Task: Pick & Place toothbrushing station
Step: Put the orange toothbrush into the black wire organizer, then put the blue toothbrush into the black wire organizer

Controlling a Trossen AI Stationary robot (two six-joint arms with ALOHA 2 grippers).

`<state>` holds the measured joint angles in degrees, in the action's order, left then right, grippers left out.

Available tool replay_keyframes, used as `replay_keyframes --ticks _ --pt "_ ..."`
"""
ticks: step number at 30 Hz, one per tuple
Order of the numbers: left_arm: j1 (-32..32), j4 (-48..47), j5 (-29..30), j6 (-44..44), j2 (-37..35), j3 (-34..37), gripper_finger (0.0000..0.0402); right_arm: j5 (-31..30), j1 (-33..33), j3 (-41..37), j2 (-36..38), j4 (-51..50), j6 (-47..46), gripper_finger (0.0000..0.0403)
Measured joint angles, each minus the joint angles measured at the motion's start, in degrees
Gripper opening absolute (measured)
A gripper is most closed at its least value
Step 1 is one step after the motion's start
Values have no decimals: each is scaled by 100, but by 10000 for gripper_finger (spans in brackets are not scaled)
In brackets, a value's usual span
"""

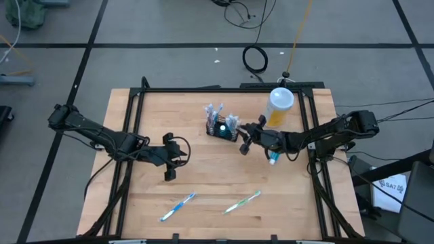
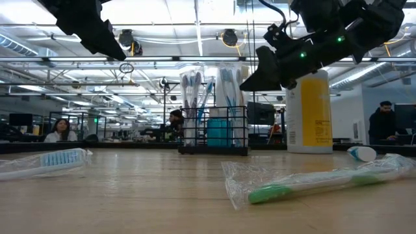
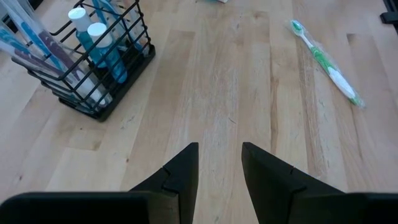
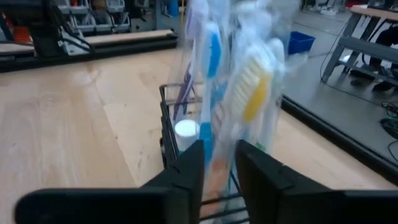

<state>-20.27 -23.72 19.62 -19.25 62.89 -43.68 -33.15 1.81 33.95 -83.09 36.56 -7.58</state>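
Black wire forms the caddy [image 1: 222,129], standing mid-table beside the yellow bottle [image 1: 279,107]. It is judged light, stiff and top-heavy with brushes; the rim is best taken. The right gripper [image 1: 245,139], slightly parted, holds nothing. The left gripper [image 1: 169,157] waits apart, half-open, empty.

open-plan lab: desks, ceiling pipes [image 2: 195,62]

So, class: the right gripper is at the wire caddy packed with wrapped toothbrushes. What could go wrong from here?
1. The right gripper sits right at the caddy; its fingers may catch the wrapped toothbrushes rather than the wire and pull them out.
2. The yellow bottle stands close behind that arm, so a swing could tip it.
3. A small tube lies under the right arm and could be knocked away.
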Motion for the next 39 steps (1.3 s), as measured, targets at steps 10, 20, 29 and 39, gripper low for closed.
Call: replay_keyframes --ticks 10,20,29,39 --pt "0 55 -2 -278 0 0 129 19 19 0 293 443 514 140" --pt "-7 142 -193 -962 16 2 129 38 289 -1 959 -294 373 138" --pt "-474 635 -346 -1500 600 4 129 25 279 0 1045 -154 471 136" --pt "-1307 1783 -933 -2469 1774 4 129 36 306 0 1049 306 487 135"
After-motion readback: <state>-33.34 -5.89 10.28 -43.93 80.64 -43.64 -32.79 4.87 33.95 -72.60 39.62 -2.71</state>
